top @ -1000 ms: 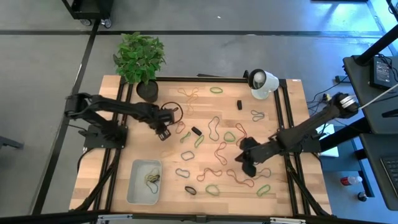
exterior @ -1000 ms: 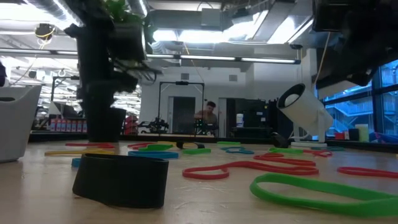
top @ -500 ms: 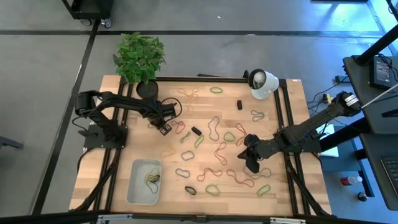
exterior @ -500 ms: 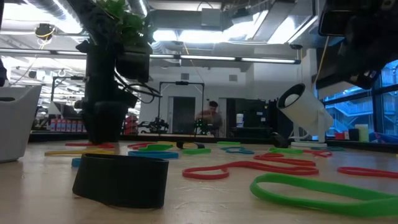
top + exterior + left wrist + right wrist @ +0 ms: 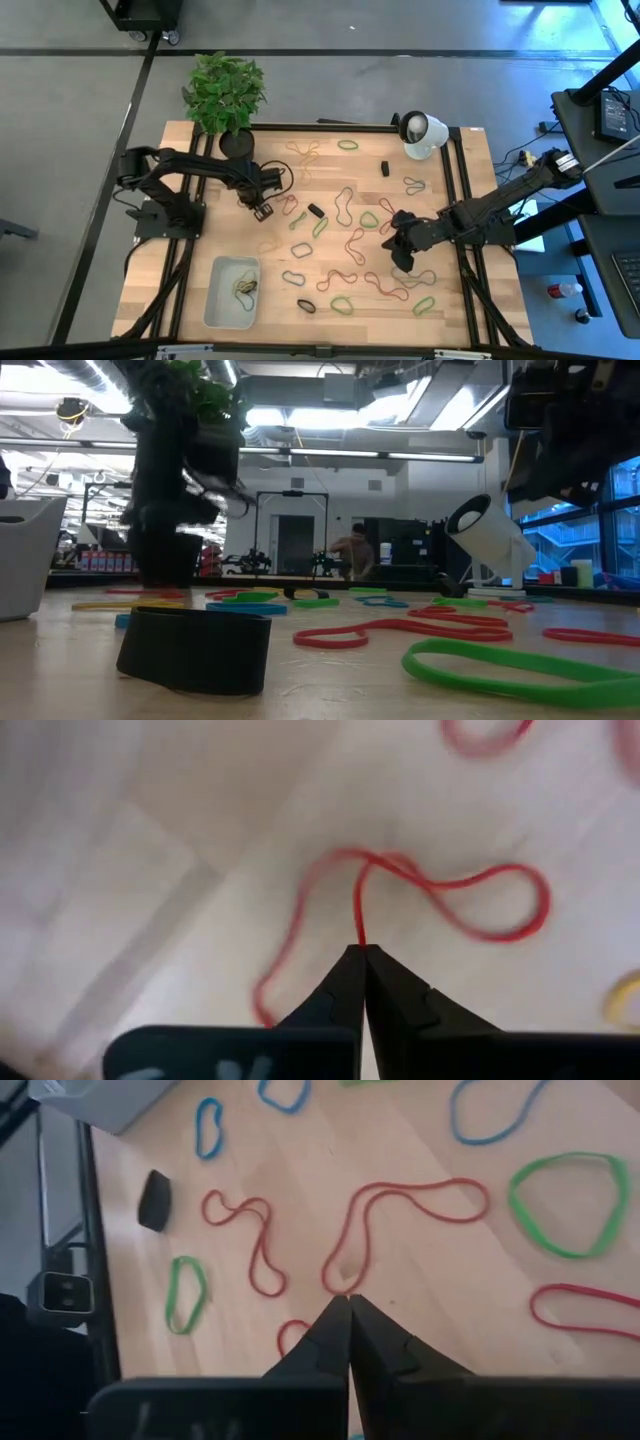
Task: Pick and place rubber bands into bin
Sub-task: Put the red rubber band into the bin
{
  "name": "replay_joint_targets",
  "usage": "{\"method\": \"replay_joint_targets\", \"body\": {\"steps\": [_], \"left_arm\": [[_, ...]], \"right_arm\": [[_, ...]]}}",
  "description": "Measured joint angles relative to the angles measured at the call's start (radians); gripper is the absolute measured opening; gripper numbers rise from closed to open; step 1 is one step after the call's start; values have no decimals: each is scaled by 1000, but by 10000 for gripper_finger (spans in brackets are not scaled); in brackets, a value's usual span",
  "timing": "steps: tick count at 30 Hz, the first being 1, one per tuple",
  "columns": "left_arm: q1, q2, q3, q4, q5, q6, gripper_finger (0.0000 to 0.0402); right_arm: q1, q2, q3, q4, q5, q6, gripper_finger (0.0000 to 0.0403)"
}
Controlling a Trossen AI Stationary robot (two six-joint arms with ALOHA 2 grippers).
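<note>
Left hand (image 5: 265, 208) just snapped closed, now pinching a red rubber band (image 5: 420, 890) off the bench (image 5: 450, 180); right hand (image 5: 398, 252) hovers pressed together, bin (image 5: 213, 300) well apart.

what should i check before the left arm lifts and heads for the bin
1. Left gripper fingers shut on the red rubber band: ok, the strand runs straight into the closed tips.
2. Band free of neighbours: cannot tell; a yellow band lies close by.
3. Bin reachable and uncovered: ok, it sits at the table's near left with a few bands inside.
4. Right gripper out of the way: ok, it is over the right half, far from the bin.
5. Right gripper empty: ok, its shut tips show no band between them.
6. Plant pot clear of the path: ok, it stands behind the left gripper.
</note>
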Motion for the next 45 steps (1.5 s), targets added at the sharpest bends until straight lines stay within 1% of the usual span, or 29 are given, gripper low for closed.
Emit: {"method": "replay_joint_targets", "body": {"steps": [2, 4, 7, 13, 18, 22, 28, 33, 37, 40, 45], "left_arm": [[-19, -24, 28, -36, -10, -26, 2], [-49, -51, 65, -77, 3, -39, 1], [-94, -87, 139, -142, 5, -90, 2], [-233, -109, 345, -312, -11, -287, 1], [-375, -109, 499, -341, -59, -447, 1], [-489, -109, 589, -365, -75, -612, 1], [-681, -109, 640, -400, -58, -890, 2], [-837, -106, 639, -402, -19, -1133, 1], [-938, -87, 638, -411, -16, -1277, 2], [-990, -59, 638, -422, -21, -1330, 1], [-1035, 12, 638, -439, -23, -1317, 2]], "right_arm": [[-12, 0, 0, -17, -1, -3, 3], [-28, 0, 0, -37, 0, -7, 5], [-44, 0, 0, -55, 1, -64, 6], [-70, 0, 1, -54, 0, -211, 6], [-70, 0, 1, -54, -2, -296, 7], [-70, 0, 1, -54, -2, -362, 7], [-70, 0, 1, -53, -2, -448, 7], [-70, 0, 1, -52, -9, -454, 7], [-70, 0, 1, -52, -9, -451, 7], [-70, 1, 1, -52, -10, -446, 7], [-70, 1, 1, -51, -10, -419, 7]]}}
